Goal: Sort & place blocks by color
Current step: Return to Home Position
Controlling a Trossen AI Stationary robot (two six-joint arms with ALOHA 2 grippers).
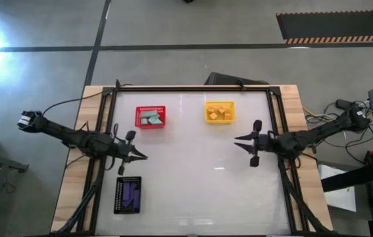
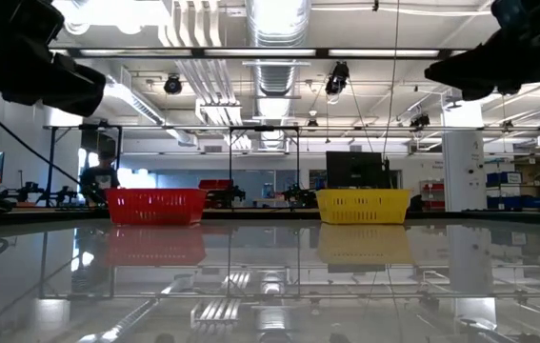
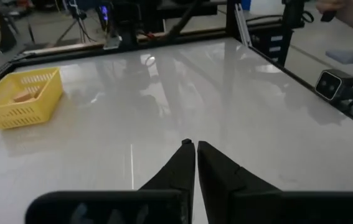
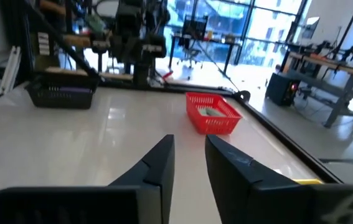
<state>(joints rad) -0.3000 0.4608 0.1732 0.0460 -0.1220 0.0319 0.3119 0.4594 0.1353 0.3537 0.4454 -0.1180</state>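
Hovering over the left side of the counter [image 1: 193, 168], the left gripper [image 1: 141, 156] has its fingers pressed almost together with nothing between them. The right gripper [image 1: 239, 141] faces it with fingers parted, also empty.

Every block in sight lies in a basket. The teal blocks [image 1: 150, 118] are in the red basket [image 1: 150, 108], the orange blocks [image 1: 220, 113] in the yellow basket [image 1: 220, 103], and the purple blocks [image 1: 130, 193] in the black basket [image 1: 116, 195].

The sorting looks done, so the main risk is in pulling back. The black basket sits just beside the left arm, and a low or wide swing could nudge or tip it.

How many blocks each basket holds is hard to count from above. At counter level the mesh walls hide the contents, the black basket is out of frame, and both arms are cut off at the top.
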